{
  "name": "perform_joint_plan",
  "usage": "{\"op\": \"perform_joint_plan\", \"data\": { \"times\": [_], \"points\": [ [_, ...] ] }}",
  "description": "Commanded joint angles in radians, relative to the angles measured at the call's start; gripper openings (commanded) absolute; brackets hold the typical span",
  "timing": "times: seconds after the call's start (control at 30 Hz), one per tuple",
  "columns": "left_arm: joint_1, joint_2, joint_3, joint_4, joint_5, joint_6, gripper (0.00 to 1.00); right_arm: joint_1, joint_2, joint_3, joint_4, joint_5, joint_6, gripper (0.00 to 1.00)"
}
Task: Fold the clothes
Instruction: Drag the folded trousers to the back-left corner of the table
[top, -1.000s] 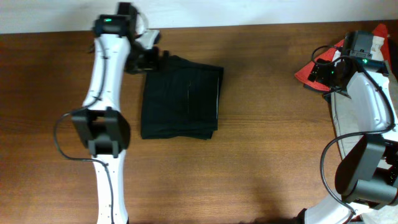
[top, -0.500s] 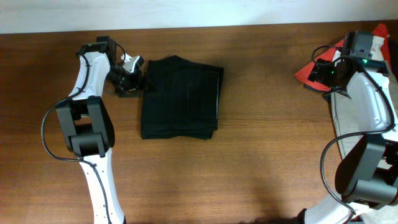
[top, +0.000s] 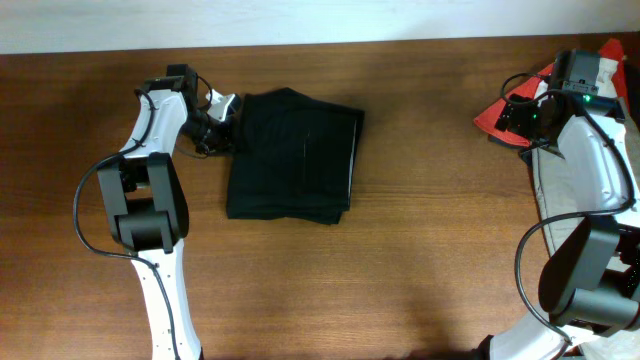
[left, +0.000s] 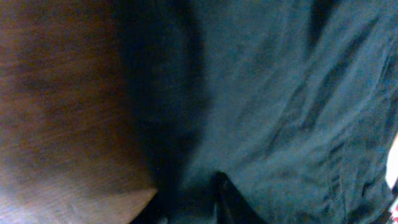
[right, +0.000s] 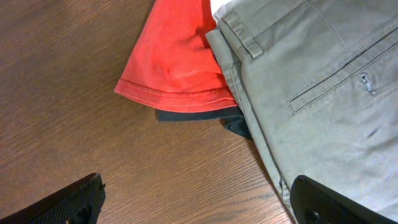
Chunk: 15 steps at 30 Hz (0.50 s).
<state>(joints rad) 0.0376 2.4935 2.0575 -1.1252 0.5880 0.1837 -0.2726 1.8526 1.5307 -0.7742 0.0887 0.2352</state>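
A black garment (top: 295, 155), folded into a rough rectangle, lies left of the table's middle. My left gripper (top: 222, 125) is at its upper left edge. In the left wrist view the dark cloth (left: 280, 93) fills most of the frame, and the left gripper (left: 189, 208) has its jaws close together with a fold of that cloth between them. At the far right my right gripper (right: 199, 199) stands wide open over bare wood, beside a pile made of a red garment (right: 180, 56), khaki trousers (right: 311, 81) and a dark piece (right: 199, 115) under them.
The pile's red garment (top: 500, 115) sits at the table's right back corner, partly under the right arm. The brown wooden table (top: 420, 260) runs to a white wall at the back.
The left gripper moved from beside the garment onto its upper left edge, and its jaws closed from wide open onto the cloth. The right arm has not moved.
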Motion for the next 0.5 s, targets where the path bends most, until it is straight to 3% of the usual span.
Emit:
{"op": "perform_joint_plan", "data": {
  "times": [0.0, 0.17, 0.47],
  "points": [
    [0.005, 0.001, -0.011, 0.063, -0.008, -0.073, 0.00, -0.003, -0.004, 0.008, 0.003, 0.010, 0.006, 0.99],
    [0.072, 0.001, -0.011, 0.200, -0.057, -0.250, 0.00, -0.003, -0.004, 0.008, 0.003, 0.010, 0.006, 0.98],
    [0.322, 0.001, -0.011, 0.280, -0.439, -0.568, 0.01, -0.003, -0.004, 0.008, 0.003, 0.010, 0.006, 0.99]
  ]
}}
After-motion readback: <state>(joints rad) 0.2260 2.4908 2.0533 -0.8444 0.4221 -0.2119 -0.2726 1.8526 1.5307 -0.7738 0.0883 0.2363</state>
